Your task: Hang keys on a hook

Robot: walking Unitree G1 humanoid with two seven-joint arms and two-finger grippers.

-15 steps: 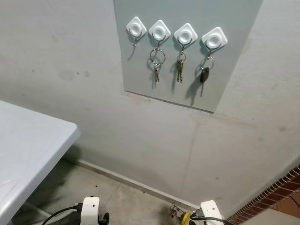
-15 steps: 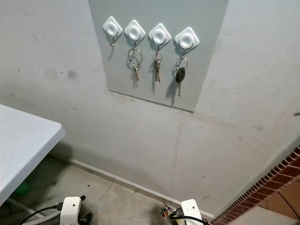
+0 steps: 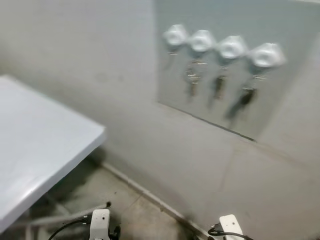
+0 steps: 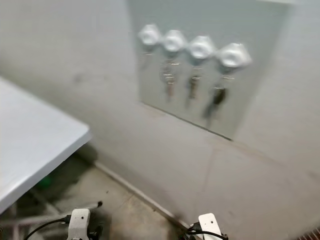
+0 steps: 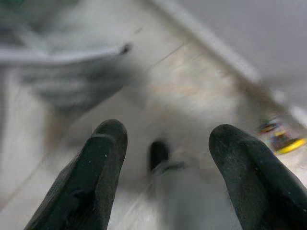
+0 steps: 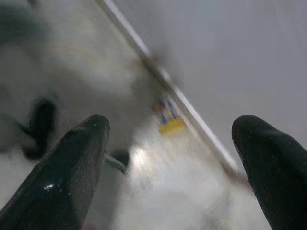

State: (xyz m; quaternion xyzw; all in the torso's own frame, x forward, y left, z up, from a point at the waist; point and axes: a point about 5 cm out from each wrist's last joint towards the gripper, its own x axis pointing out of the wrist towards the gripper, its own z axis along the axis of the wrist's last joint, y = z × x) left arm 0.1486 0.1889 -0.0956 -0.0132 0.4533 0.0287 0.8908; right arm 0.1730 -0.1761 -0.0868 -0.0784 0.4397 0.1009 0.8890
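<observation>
A grey panel (image 3: 280,105) on the wall carries a row of white hooks, all blurred. The leftmost hook (image 3: 176,36) is bare. Each of the other three hooks holds a set of keys: one set (image 3: 192,82), a second (image 3: 218,86), and a dark car key (image 3: 245,97) on the right. Both arms hang well above the floor. My left gripper (image 5: 163,134) is open with nothing between its fingers. My right gripper (image 6: 177,124) is also open and holds nothing.
A white table (image 3: 40,135) fills the left side, its corner near the wall. A skirting strip (image 3: 150,195) runs along the foot of the wall above a concrete floor. A small yellow and multicoloured object (image 6: 168,117) lies on the floor by the skirting.
The whole picture has shifted right and blurred, so the camera has swung left. More of the table shows. The keys and hooks have not moved.
</observation>
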